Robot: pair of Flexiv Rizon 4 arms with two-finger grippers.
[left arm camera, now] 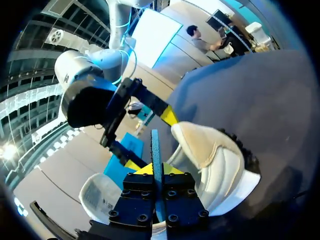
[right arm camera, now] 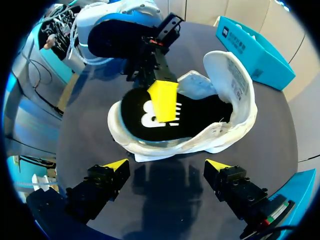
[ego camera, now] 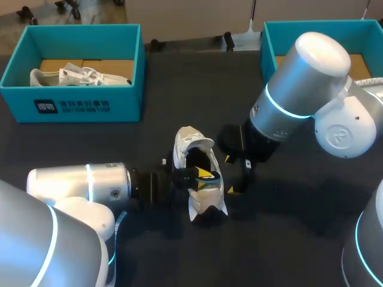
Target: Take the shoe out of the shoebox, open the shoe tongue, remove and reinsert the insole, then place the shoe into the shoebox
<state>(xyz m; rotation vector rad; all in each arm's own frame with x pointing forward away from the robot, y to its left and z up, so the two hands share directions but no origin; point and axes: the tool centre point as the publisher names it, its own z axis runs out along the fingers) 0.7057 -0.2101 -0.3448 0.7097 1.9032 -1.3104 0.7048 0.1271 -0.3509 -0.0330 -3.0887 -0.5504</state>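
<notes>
A white shoe lies on the dark table between both arms, its tongue folded back. The black insole with a white logo lies in the shoe's opening. From the left, my left gripper reaches over the shoe and is shut on the insole's heel end. That end shows as a thin teal edge between the yellow tips of the left gripper. My right gripper stands open just beside the shoe, touching nothing. In the head view the right gripper is to the shoe's right.
A teal shoebox holding another white shoe stands at the back left. A second teal box sits at the back right, partly hidden behind my right arm.
</notes>
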